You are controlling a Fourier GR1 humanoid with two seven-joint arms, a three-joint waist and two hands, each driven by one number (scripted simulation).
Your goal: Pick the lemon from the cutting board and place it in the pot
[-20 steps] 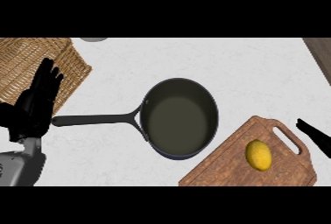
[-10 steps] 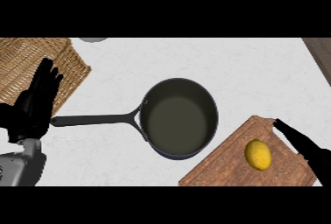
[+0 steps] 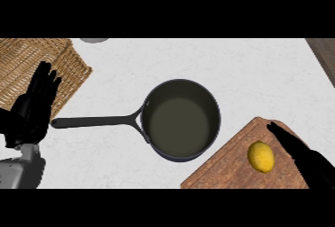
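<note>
A yellow lemon (image 3: 261,156) lies on the wooden cutting board (image 3: 226,170) at the lower right. My right hand (image 3: 302,155) comes in from the lower right with straight fingers over the board, just right of the lemon and apart from it. A dark pot (image 3: 181,119) with a long black handle (image 3: 95,121) pointing left sits mid-counter, holding nothing. My left hand (image 3: 34,109) rests open at the left edge, fingers up.
A wicker basket (image 3: 36,66) occupies the upper left corner, partly behind my left hand. A grey rounded object (image 3: 95,40) peeks in at the top edge. A brown strip (image 3: 324,51) borders the white counter at the upper right.
My right hand has moved further in from the right edge, over the cutting board and closer to the lemon. The left hand, pot and lemon have stayed put.
</note>
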